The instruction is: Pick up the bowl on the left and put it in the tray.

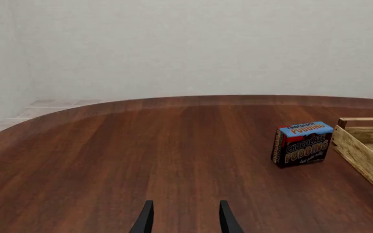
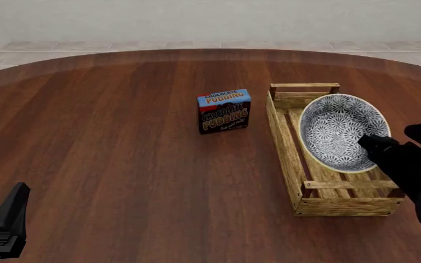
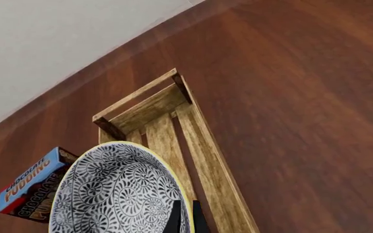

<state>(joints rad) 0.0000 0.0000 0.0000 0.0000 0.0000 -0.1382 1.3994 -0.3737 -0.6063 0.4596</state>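
Over the tray (image 2: pixel 284 137), the right gripper (image 2: pixel 375 144) pinched the tilted bowl (image 2: pixel 339 129) by its near rim, seemingly to lower it between the slats, while the left gripper (image 1: pixel 184 218) idled apart, empty, above the tabletop (image 2: pixel 108 153).

So we're looking at a rendered sim scene here, not a real room. The surface (image 2: pixel 123 164) is a big rounded slab of glossy reddish-brown wood with flat, too-clean planks. Behind it we get a plain off-white wall (image 2: pixel 210 19) and a strip of pale tiled floor (image 2: pixel 72 52), nothing homey or lab-like. The props feel like test objects: a chocolate pudding box (image 2: pixel 223 111) and a slatted light-wood tray (image 2: pixel 284 142). We'd call it a bare virtual robot test setup.
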